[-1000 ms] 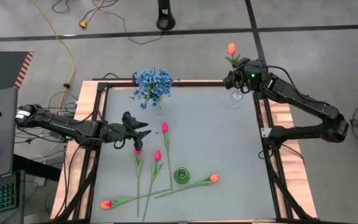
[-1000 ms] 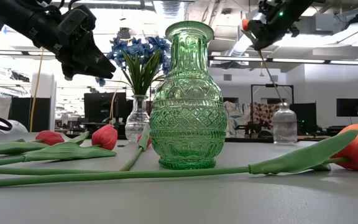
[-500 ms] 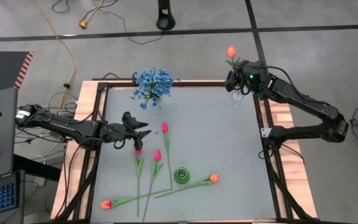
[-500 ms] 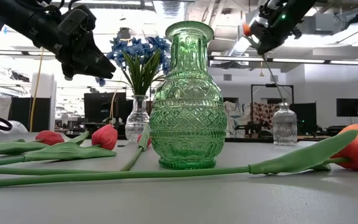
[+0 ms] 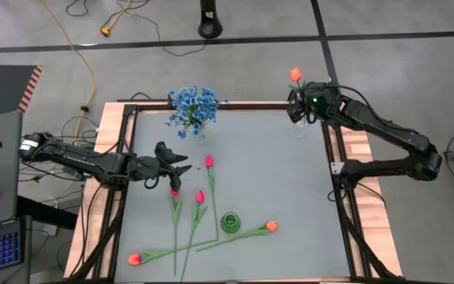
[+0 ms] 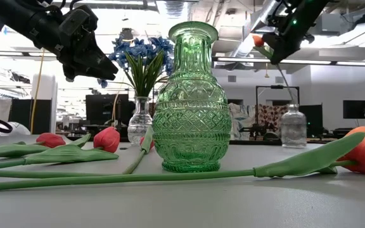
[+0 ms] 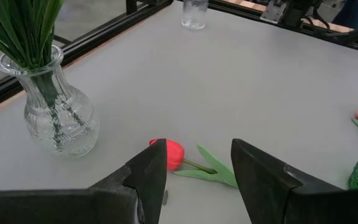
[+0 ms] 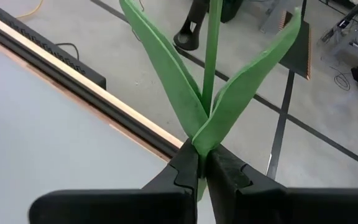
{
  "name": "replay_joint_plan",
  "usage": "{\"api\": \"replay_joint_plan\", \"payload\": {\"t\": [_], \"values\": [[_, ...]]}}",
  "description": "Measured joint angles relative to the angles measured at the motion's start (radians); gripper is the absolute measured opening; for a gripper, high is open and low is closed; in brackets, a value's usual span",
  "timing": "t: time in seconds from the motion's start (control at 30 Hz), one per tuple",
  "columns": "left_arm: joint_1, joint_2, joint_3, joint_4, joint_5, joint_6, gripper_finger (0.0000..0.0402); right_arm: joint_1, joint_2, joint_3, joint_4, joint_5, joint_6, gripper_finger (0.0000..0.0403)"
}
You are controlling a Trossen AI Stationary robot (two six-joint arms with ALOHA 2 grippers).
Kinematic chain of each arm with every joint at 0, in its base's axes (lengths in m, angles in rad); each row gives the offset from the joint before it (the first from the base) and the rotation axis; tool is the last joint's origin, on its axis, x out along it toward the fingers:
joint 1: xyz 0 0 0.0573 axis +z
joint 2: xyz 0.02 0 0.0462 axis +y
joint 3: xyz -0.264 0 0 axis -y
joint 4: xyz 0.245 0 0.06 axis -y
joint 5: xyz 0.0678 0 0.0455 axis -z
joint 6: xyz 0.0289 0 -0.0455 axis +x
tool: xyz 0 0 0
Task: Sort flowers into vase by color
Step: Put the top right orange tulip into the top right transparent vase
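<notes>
On table: three pink-red tulips, two orange tulips.

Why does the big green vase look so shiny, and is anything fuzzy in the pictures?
In the low view, bright ceiling lights behind the green vase shine through its glass and make it glow; the room behind looks soft. In the left wrist view, the near dark fingers look slightly fuzzy; the clear vase is sharp.
</notes>
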Motion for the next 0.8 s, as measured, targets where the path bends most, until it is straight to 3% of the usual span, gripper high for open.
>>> {"api": "replay_joint_plan", "payload": {"t": [0.27, 0.8], "values": [[0.0, 0.0, 0.0, 0.0, 0.0, 0.0, 0.0167, 0.001, 0.0, 0.0, 0.0, 0.0, -0.005, 0.0053], [0.0, 0.0, 0.0, 0.0, 0.0, 0.0, 0.0167, 0.001, 0.0, 0.0, -0.064, -0.002, -0.006, 0.0099]]}}
